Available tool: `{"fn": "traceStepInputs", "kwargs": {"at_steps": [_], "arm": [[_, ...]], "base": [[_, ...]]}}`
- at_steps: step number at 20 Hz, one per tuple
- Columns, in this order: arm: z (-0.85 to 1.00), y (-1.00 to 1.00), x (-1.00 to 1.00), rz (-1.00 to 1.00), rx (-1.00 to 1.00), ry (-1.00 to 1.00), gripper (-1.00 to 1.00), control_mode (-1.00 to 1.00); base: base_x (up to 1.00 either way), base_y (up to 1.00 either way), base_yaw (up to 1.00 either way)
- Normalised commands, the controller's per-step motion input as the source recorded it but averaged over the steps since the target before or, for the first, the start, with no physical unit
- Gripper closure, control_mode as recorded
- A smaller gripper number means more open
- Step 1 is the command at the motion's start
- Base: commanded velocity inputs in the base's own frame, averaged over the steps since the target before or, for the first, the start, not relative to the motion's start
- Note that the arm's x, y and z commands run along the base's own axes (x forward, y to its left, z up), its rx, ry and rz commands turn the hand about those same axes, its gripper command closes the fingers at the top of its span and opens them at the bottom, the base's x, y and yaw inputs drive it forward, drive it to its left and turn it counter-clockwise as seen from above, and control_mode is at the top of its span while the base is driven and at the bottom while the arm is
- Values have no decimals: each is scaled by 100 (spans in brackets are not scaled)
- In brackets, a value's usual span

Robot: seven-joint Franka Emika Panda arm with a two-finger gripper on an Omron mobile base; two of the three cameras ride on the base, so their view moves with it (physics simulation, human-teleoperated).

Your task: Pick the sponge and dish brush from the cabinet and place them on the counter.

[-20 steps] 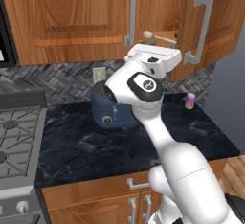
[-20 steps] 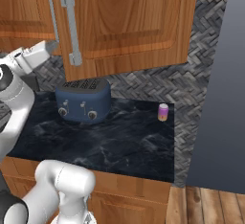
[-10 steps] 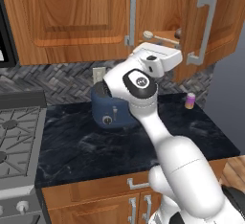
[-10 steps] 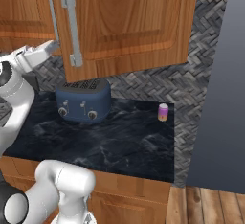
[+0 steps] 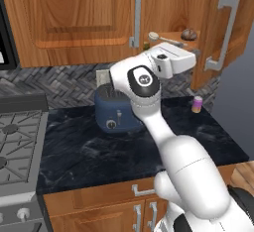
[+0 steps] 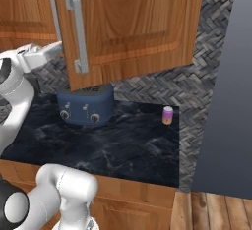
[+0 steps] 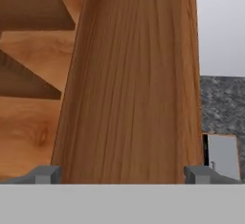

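Where the cabinet (image 5: 94,18) door stands ajar at upper right of the left base view, the dish brush (image 5: 166,38) lies on its shelf beside a dark round lump (image 5: 189,33). Below, the gripper (image 7: 122,173) stands spread, straddling the door's edge. A toaster (image 5: 116,111) sits on the counter (image 5: 89,151).

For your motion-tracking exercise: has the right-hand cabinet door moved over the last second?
Yes. In the left base view the cabinet door has swung further open, its handle drawing rightward away from the dish brush on the shelf.
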Motion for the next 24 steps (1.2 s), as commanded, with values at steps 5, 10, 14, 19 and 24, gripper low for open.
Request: {"fn": "traceStepInputs", "kwargs": {"at_steps": [5, 10, 14, 19, 24], "arm": [[0, -74, -27, -5, 10, 0, -100, -100], [0, -88, -10, 0, 5, 0, -100, -100], [0, -92, -4, 1, 4, 0, -100, -100], [0, -94, 0, 0, 3, 0, -100, -100], [0, -92, 0, 0, 1, 0, -100, -100]], "base": [[0, 0, 0], [0, 0, 0], [0, 0, 0], [0, 0, 0], [0, 0, 0]]}}
